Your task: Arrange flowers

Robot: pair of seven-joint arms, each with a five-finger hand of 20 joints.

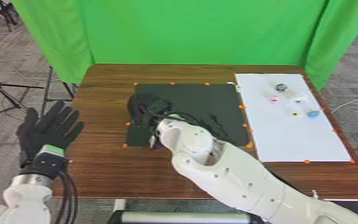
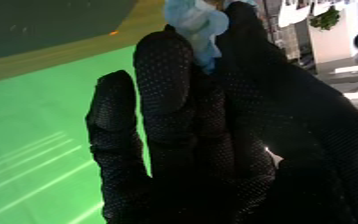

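The right hand (image 1: 138, 106) is over the dark mat (image 1: 227, 102).

Surface (image 1: 100, 165) is brown wood, runs out past right hand (image 1: 136, 106) on all sides. Dark mat (image 1: 198, 95) flat on it, right below hand lol. White sheet (image 1: 300, 145) off to right of hand, just beside mat. Little orange markers (image 1: 173, 83) dotted round edges of both. Sheet's got few small flower heads (image 1: 313, 114) scattered, all right of hand: blue, pink, white, yellow, plus darker one.
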